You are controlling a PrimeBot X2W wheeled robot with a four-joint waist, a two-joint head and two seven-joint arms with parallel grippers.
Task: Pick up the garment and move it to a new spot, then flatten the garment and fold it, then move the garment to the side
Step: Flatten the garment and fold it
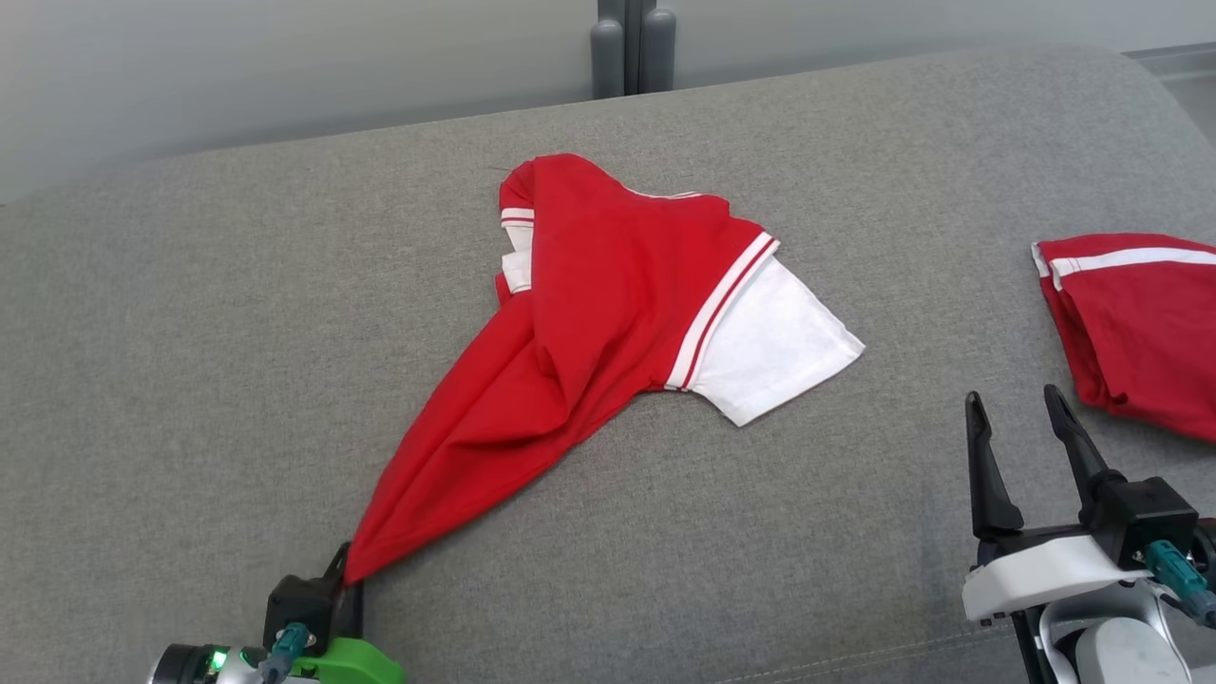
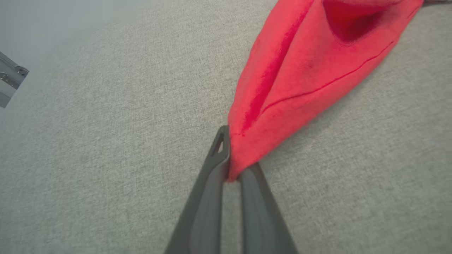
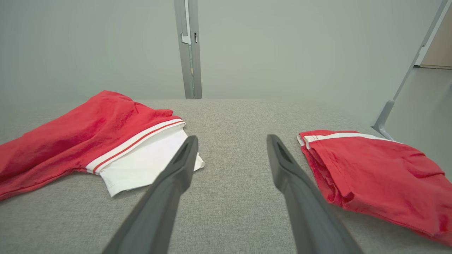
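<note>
Shirt (image 1: 608, 285): red, lying crumpled mid-couch, body bunching into a cone narrowing toward the near left
Sleeve (image 1: 779, 351): white, red-and-white trim at the shoulder, spreading flat on the shirt's right side
Left gripper (image 1: 347, 568): fingers clamping tight on the shirt's red hem corner at the cone's tip, sitting low over the couch at the near left; cloth fanning out from the fingertips in its wrist view
Right gripper (image 1: 1015, 399): fingers standing apart, gripping nothing, hovering over bare couch at the near right, apart from the shirt; pointing between sleeve and shorts in its wrist view
Shorts (image 1: 1140, 323): second red piece with a white stripe, lying folded at the far right, apart from the shirt
Couch (image 1: 190, 380): grey fabric, carrying both pieces
Post (image 1: 632, 47): grey, standing behind the couch's far edge
</note>
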